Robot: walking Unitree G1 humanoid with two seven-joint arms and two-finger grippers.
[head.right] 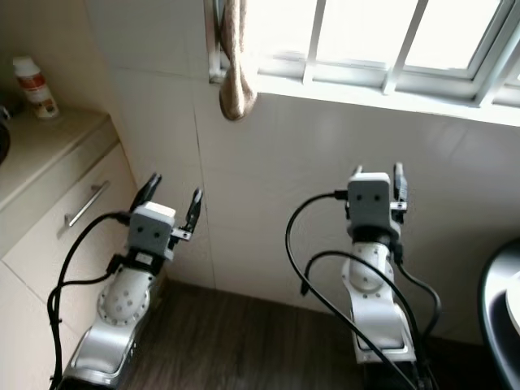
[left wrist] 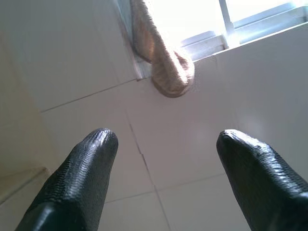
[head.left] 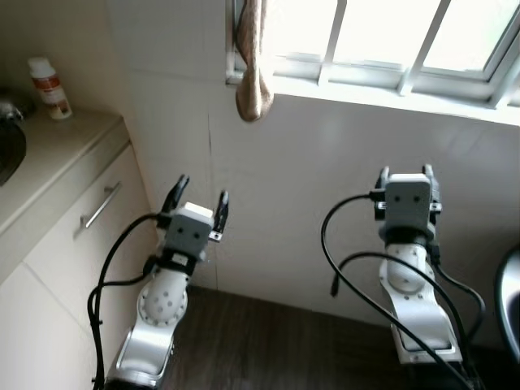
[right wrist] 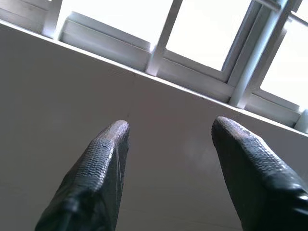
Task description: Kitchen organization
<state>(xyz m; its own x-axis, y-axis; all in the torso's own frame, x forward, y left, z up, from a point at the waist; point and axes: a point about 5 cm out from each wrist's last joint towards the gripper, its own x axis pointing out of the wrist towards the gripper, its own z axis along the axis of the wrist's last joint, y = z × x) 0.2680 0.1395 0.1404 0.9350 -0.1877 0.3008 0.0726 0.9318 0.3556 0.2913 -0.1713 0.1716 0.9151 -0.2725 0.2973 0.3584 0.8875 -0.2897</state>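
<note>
Both silver arms rise from the lower edge of the head view toward a white tiled wall (head.left: 325, 187). Left end effector (head.left: 201, 200), at about 8 o'clock: black fingers (left wrist: 82, 173) spread wide apart, nothing between them, aimed up at the wall. Right end effector (head.left: 405, 172), at about 4 o'clock: fingers (right wrist: 98, 168) likewise parted with a clear gap and holding nothing — they point at the wall beneath the window (head.left: 390, 41). Black cables loop along both forearms.

Beige cloth (head.left: 253, 73), at 12 o'clock: hangs from the window frame's left corner, its rounded lower end resting against the tiles, well above the left end effector. Cream tabletop (head.left: 57, 154), at 10 o'clock: carries a white bottle with a red label (head.left: 49, 88) standing upright near the wall, beside a dark round pan or pot (head.left: 10, 150). Cabinet drawer with a metal bar handle (head.left: 101, 205) lies below the tabletop. Dark wood floor (head.left: 276, 341) lies between the arms.
</note>
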